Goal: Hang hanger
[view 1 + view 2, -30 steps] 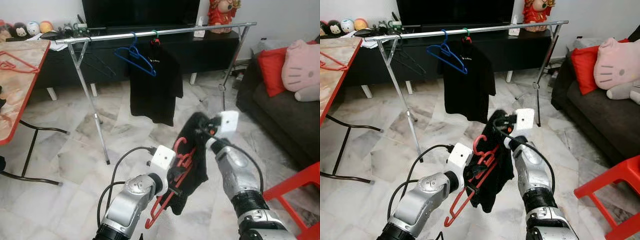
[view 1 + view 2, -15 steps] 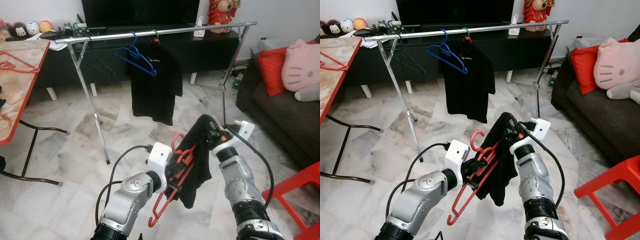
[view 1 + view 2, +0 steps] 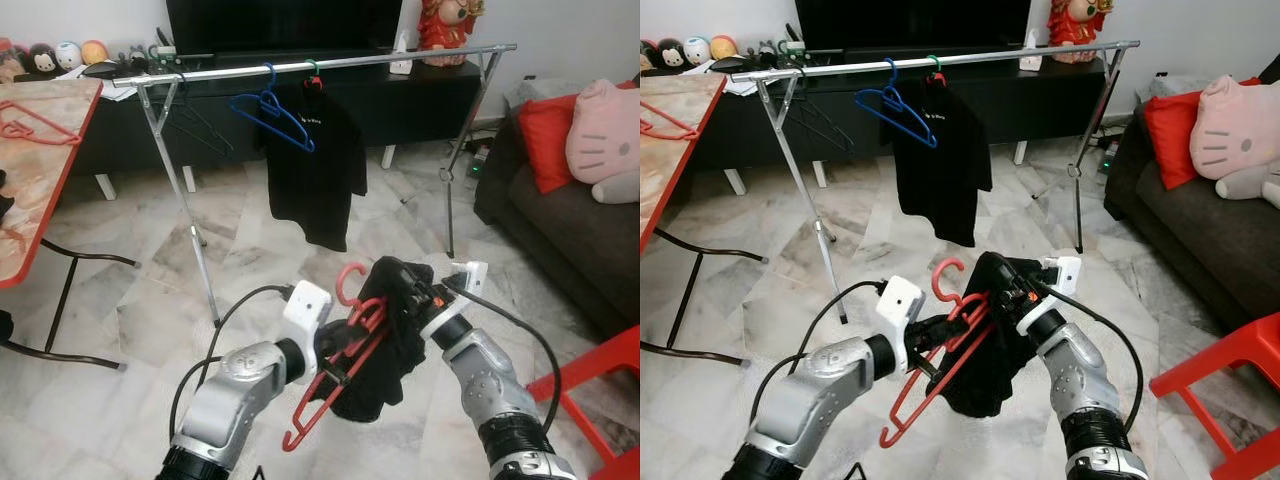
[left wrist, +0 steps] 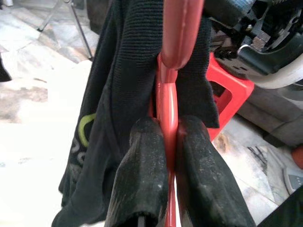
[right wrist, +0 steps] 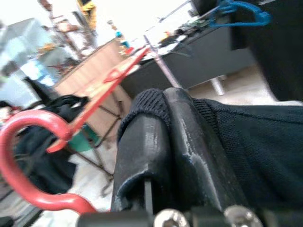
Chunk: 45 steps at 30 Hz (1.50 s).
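A red hanger [image 3: 340,350] hangs tilted in front of me with its hook [image 3: 350,277] up, and a black garment [image 3: 392,340] is bunched over it. My left gripper [image 3: 335,362] is shut on the hanger's red bar [image 4: 167,113]. My right gripper [image 3: 415,293] is shut on the garment's top fold [image 5: 156,101]. Beyond them stands a silver clothes rail [image 3: 300,65] carrying a blue hanger [image 3: 270,105] and a hung black shirt [image 3: 315,160].
A red-edged table [image 3: 40,150] with a red hanger on it stands at the left. A dark sofa [image 3: 560,230] with a red cushion and pink plush is at the right. A red stool [image 3: 600,385] sits at the lower right. Marble floor lies between me and the rail.
The left gripper has come a little higher with the hanger, and the right one lower with the garment. The right wrist has dropped and the garment is bunched more tightly over the hanger.
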### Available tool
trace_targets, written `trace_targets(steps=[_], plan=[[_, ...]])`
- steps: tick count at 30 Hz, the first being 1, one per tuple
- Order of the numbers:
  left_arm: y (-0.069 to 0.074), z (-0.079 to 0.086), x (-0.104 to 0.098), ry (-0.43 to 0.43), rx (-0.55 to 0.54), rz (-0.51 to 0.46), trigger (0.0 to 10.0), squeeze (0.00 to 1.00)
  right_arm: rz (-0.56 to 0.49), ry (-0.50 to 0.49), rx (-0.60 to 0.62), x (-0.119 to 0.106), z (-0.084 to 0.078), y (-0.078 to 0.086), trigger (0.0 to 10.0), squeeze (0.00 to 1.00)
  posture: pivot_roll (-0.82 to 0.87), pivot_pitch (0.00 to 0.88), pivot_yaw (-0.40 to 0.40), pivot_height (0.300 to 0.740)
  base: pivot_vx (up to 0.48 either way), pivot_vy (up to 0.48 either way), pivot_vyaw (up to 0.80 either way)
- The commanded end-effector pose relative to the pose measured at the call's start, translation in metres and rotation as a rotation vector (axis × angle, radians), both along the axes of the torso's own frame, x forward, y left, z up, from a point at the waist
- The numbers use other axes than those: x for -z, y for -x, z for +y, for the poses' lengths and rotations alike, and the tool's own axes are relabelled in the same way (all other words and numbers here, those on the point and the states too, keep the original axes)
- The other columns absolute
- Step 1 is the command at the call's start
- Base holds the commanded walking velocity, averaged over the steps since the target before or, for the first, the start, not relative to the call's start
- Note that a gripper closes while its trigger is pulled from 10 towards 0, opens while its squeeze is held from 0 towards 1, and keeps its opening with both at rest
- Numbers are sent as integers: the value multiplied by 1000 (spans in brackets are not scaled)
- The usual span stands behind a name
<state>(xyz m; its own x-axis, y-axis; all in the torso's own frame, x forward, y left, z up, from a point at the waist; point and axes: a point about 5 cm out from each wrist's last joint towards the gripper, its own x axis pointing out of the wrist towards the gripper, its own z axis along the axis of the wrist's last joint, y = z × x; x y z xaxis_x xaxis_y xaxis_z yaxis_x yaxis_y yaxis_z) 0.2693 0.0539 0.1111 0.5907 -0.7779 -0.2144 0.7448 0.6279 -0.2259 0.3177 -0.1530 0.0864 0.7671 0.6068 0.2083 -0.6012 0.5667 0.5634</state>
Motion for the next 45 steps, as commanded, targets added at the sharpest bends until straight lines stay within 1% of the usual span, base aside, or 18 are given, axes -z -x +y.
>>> trace_targets(steps=[1, 3, 6, 8, 10, 11, 14, 16, 18, 19, 22, 25, 27, 28, 37, 39, 43, 45], plan=[[5, -5, -8, 36, 72, -11, 10000, 0, -74, -23, -78, -14, 3, 0, 10000, 0, 75, 0, -51, 716, 0, 0, 0], [6, -5, -8, 31, 97, -9, 10000, 0, -89, -30, -135, -14, 5, 4, 10000, 0, 75, 0, -51, 716, 0, 0, 0], [9, -4, -8, 33, 126, -6, 10000, 0, -97, -36, -164, -14, 6, 6, 10000, 0, 76, 0, -48, 716, 0, 0, 0], [14, -2, -9, 33, 177, -5, 10000, 0, -117, -45, -232, -17, 7, 10, 10000, 0, 76, 0, -47, 716, 0, 0, 0], [15, -1, -10, 32, 188, -10, 10000, 0, -124, -47, -262, -18, 7, 12, 10000, 0, 76, 0, -47, 716, 0, 0, 0], [11, 1, -11, 36, 158, -28, 10000, 0, -125, -44, -273, -19, 7, 13, 10000, 0, 76, 0, -47, 716, 0, 0, 0], [8, 3, -14, 48, 137, -47, 10000, 0, -120, -40, -291, -18, 7, 14, 10000, 0, 76, 0, -47, 716, 0, 0, 0], [6, 3, -19, 73, 125, -57, 10000, 0, -115, -29, -347, -15, 8, 21, 10000, 0, 76, 0, -47, 716, 0, 0, 0], [6, 3, -20, 74, 130, -63, 10000, 0, -116, -17, -392, -14, 10, 26, 10000, 0, 76, 0, -47, 716, 0, 0, 0], [4, 4, -20, 71, 117, -69, 10000, 0, -114, 5, -426, -11, 11, 31, 10000, 0, 76, 0, -47, 716, 0, 0, 0], [1, 5, -20, 66, 97, -74, 10000, 0, -112, 17, -453, -10, 9, 36, 10000, 0, 73, 0, -49, 716, 0, 0, 0], [-5, 11, -20, 63, 36, -83, 10000, 0, -96, 42, -414, -8, 0, 37, 10000, 0, 70, 0, -51, 716, 0, 0, 0], [-6, 12, -20, 61, 25, -84, 10000, 0, -95, 41, -411, -8, -2, 37, 10000, 0, 70, 0, -51, 716, 0, 0, 0], [-9, 14, -20, 56, 0, -90, 10000, 0, -95, 38, -405, -9, -8, 39, 10000, 0, 69, 0, -50, 716, 0, 0, 0], [-13, 20, -19, 43, -35, -100, 10000, 0, -97, 73, -364, -14, -29, 43, 10000, 0, 68, 0, -49, 716, 0, 0, 0], [-13, 21, -19, 44, -37, -99, 10000, 0, -97, 75, -367, -14, -30, 44, 10000, 0, 65, 0, -49, 716, 0, 0, 0], [-11, 16, -19, 54, -5, -93, 10000, 0, -97, 71, -428, -13, -17, 48, 10000, 0, 61, 0, -46, 716, 0, 0, 0], [-11, 15, -19, 56, 3, -93, 10000, 0, -98, 73, -436, -13, -15, 49, 10000, 0, 61, 0, -46, 716, 0, 0, 0]])
